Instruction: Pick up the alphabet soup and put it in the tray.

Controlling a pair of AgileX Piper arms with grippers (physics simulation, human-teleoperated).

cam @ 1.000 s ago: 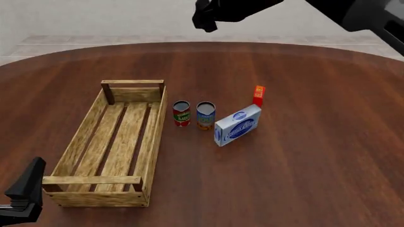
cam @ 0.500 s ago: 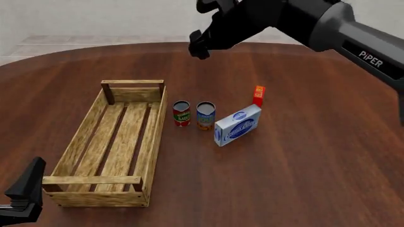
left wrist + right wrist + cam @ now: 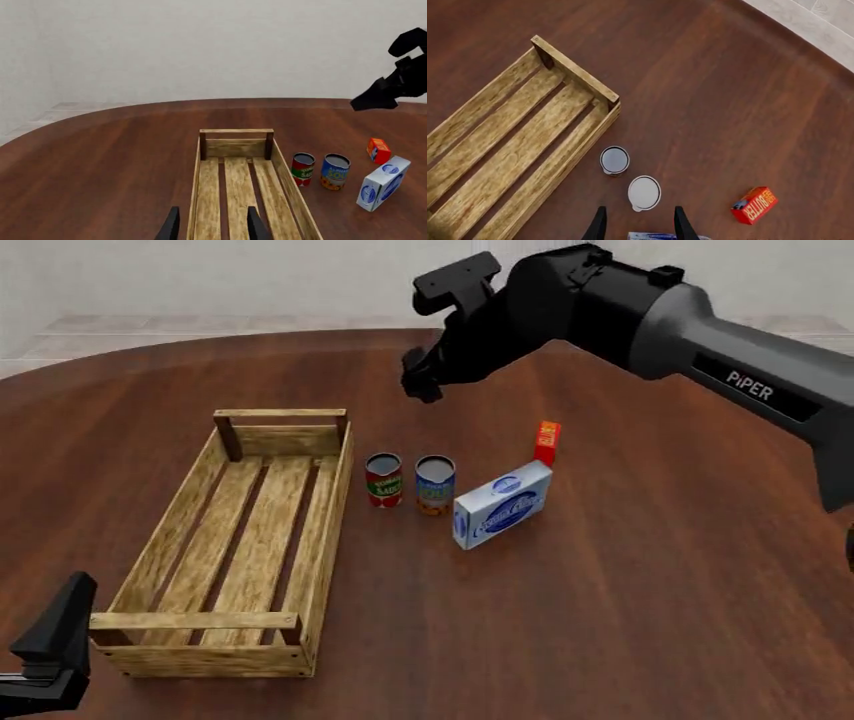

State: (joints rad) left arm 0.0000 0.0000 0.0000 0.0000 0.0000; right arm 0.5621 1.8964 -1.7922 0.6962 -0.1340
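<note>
Soup can upright beside the crate

We held the right claw (image 3: 422, 375) high above the table (image 3: 641, 580), fingers parted and empty. The cylindrical alphabet soup (image 3: 435, 484) stood just outside the slatted wooden tray (image 3: 174, 530). Our left claw (image 3: 209, 227) was open too.

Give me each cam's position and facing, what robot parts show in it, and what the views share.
Front: fixed above the arms' side, looking forward and down at the table; right arm and right gripper high, left gripper at the corner.
Left wrist: low at the tray's near end, looking along it; fingertips show.
Right wrist: high, looking down on the alphabet soup; fingertips show.
Shared: tray, alphabet soup and red-green can appear in all.
</note>
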